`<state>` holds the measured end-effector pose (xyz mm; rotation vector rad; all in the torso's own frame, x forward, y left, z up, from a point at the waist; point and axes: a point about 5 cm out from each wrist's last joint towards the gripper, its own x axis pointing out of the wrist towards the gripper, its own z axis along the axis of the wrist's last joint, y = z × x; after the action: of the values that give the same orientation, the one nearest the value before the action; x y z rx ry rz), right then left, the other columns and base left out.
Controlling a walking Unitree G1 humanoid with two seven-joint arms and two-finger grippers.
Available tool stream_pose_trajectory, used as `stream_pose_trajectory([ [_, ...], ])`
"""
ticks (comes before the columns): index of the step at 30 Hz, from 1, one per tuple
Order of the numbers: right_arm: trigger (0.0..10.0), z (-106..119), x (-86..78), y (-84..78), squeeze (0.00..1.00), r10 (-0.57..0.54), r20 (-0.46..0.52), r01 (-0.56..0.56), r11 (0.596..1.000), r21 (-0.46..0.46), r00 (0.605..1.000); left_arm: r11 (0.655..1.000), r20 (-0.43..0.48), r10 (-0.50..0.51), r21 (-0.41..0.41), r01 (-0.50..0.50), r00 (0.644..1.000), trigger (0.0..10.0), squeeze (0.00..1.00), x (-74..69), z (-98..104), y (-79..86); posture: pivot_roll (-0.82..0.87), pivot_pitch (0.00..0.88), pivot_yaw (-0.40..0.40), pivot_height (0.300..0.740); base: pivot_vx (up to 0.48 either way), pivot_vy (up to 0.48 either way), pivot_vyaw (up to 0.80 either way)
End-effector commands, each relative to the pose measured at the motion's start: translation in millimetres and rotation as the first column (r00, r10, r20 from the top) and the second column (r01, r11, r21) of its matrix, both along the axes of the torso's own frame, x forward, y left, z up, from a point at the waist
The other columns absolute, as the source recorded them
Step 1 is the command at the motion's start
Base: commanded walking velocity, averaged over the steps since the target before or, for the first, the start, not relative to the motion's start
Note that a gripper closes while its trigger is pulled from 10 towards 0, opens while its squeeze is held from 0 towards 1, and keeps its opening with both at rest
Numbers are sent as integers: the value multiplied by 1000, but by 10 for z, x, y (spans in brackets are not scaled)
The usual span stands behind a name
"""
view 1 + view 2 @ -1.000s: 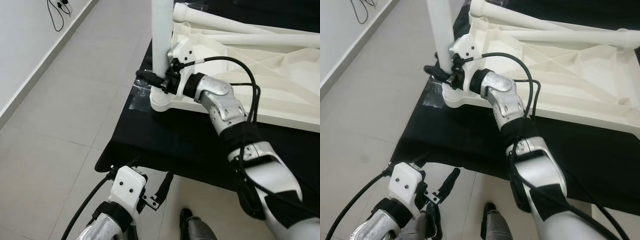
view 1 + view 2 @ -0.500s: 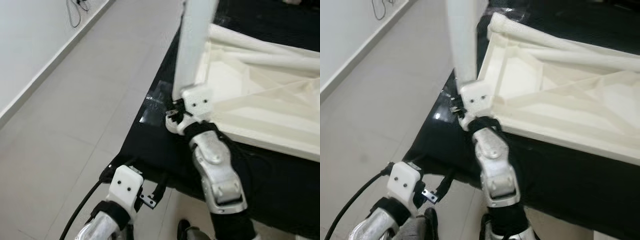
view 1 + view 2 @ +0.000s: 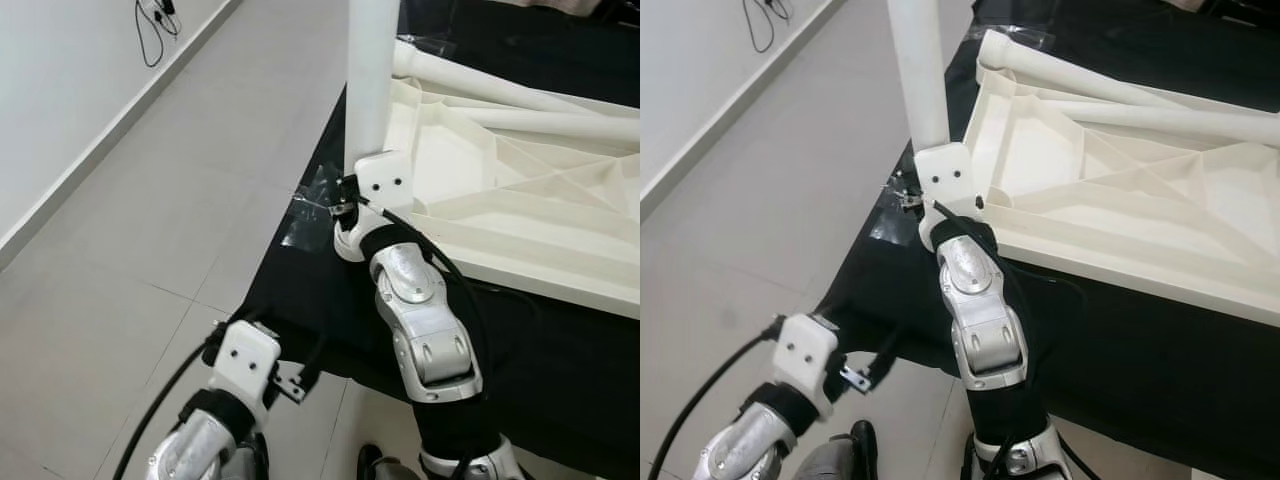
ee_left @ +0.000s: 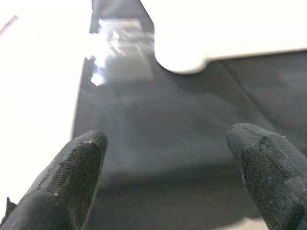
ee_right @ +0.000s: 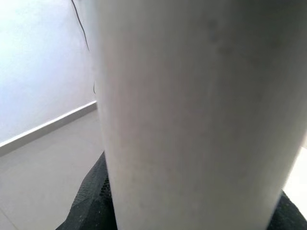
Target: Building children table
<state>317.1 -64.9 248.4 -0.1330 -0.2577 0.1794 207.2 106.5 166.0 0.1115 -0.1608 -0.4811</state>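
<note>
Where the black cloth point(image 3: 300, 290) covers a low platform on the grey tiled floor point(image 3: 150, 230), a cream plastic tabletop point(image 3: 1120, 190) lies upside down, its ribbed underside facing up with raised struts crossing a shallow tray-like frame. One white round leg point(image 3: 370, 75) stands upright in the rounded corner socket point(image 4: 184, 60) nearest the robot, at the cloth's edge. Two more white legs point(image 3: 1120, 95) lie flat along the far side of the tabletop, so three legs can be counted in all. The right gripper point(image 3: 348, 205) sits at the base of the upright leg, just above the socket, and in the right wrist view its black fingers point(image 5: 88, 203) press against either side of the leg, closed around it. The left gripper point(image 4: 168, 177) hangs low beside the platform's near edge, its two fingers spread wide apart with nothing between them. A crumpled piece of clear plastic wrap point(image 3: 308, 205) lies on the cloth beside the socket.
</note>
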Motion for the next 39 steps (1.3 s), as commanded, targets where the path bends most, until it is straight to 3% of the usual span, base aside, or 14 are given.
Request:
stream_pose_trajectory([
  [1,10000,-637,42,-195,0,-101,-316,109,994,7,943,999,18,28,-19,-28,999,10000,0,33,69,95,78,312,-18,740,0,0,0],
  [3,10000,-645,45,-199,0,-97,-324,115,993,36,941,998,41,50,-29,-49,998,10000,0,68,146,158,78,312,-18,740,0,0,0],
  [5,10000,-689,33,-199,0,-68,-346,123,983,138,936,995,145,95,-53,-88,985,10000,0,167,472,350,91,297,-9,740,0,0,0],
  [8,10000,-704,22,-194,0,-58,-346,126,976,180,936,994,204,102,-61,-91,974,10000,0,209,652,420,94,292,-5,740,0,0,0],
  [11,10000,-762,-12,-167,0,-38,-359,143,953,268,933,994,330,91,-90,-65,939,10000,0,287,1056,515,95,279,3,740,0,0,0],
  [15,10000,-788,-44,-131,0,-26,-352,139,944,298,936,996,404,39,-88,-4,914,10000,0,337,1307,509,92,265,17,740,0,0,0],
  [16,10000,-784,-69,-86,0,-9,-314,102,954,281,949,996,455,-22,-70,60,890,10000,0,388,1501,471,91,255,28,740,0,0,0],
  [19,10000,-737,-91,0,0,50,-239,5,974,226,970,992,476,-69,-59,110,877,10000,0,440,1613,433,89,247,35,740,0,0,0],
  [23,10000,-679,-113,74,0,112,-171,-78,978,192,979,983,466,-82,-107,149,881,10000,0,482,1663,416,82,239,42,740,0,0,0],
  [24,10000,-625,-138,136,0,176,-115,-156,974,167,978,975,450,-101,-131,178,887,10000,0,499,1653,370,75,234,47,740,0,0,0],
  [29,10000,-480,-150,175,0,323,-26,-309,922,233,946,966,411,-107,-172,192,905,10000,0,509,1551,287,74,225,47,740,0,0,0],
  [33,10000,-415,-148,172,0,378,20,-373,902,219,926,961,392,-106,-195,195,914,10000,0,516,1507,267,72,220,48,740,0,0,0],
  [35,10000,-455,-154,209,0,416,25,-417,907,56,909,958,379,-107,-207,197,919,10000,0,525,1479,257,73,216,44,740,0,0,0],
  [39,10000,-504,-168,275,0,449,16,-447,891,-80,893,956,371,-105,-217,196,923,10000,0,533,1461,246,71,211,42,740,0,0,0],
])
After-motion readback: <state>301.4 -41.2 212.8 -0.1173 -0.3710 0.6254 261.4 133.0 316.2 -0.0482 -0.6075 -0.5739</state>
